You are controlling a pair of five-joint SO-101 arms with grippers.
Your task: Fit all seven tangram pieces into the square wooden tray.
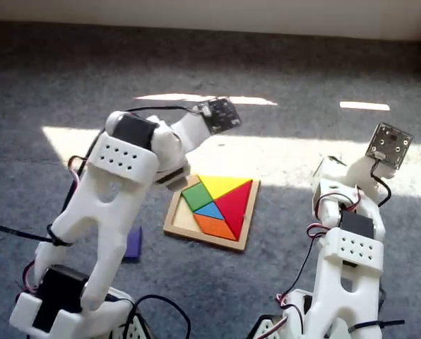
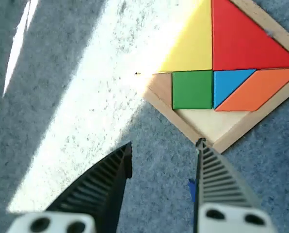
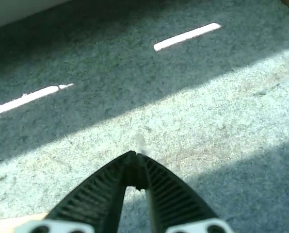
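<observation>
The square wooden tray [image 1: 179,220] lies on the carpet between the arms. It holds a yellow triangle [image 1: 224,185], a red triangle [image 1: 236,205], a green square [image 1: 196,195], a small blue triangle [image 1: 209,210] and an orange piece [image 1: 216,226]. The left wrist view shows the same tray [image 2: 210,124] with a bare corner beside the green square [image 2: 192,90]. My left gripper [image 2: 164,148] hovers open over the carpet just off that corner, holding nothing. A purple piece [image 1: 133,242] lies on the carpet beside the left arm [image 1: 119,169]. My right gripper [image 3: 135,156] is shut and empty above bare carpet.
Grey carpet covers the floor, with bright sun patches behind the tray. The right arm [image 1: 348,233] stands folded to the right of the tray. A wall runs along the far edge.
</observation>
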